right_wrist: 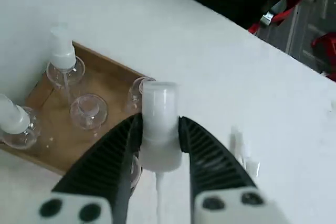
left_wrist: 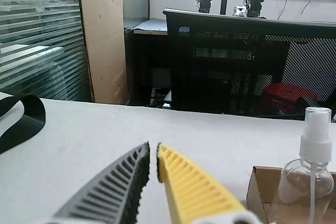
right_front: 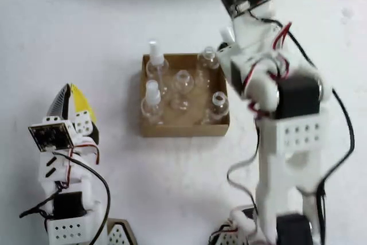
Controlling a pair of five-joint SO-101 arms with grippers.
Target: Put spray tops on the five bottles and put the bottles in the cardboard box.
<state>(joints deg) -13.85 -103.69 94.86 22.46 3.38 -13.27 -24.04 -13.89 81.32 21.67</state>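
The right tool (right_wrist: 159, 125) is gripping a spray top (right_wrist: 159, 103) upright between its black fingers, hanging over one edge of the cardboard box (right_front: 183, 129). Below and ahead of this tool, five clear bottles (right_front: 182, 81) are standing inside the box. Two are wearing white tops and three are standing open-necked, with one open bottle (right_wrist: 140, 86) sitting just beyond the held top. The left tool (left_wrist: 152, 153) is hovering above the surface (right_front: 86, 32) well apart from the box, its grey and yellow fingers drawn narrowly together, holding nothing.

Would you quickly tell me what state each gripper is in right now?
Left gripper: closed, holding nothing.
Right gripper: closed on a spray top.
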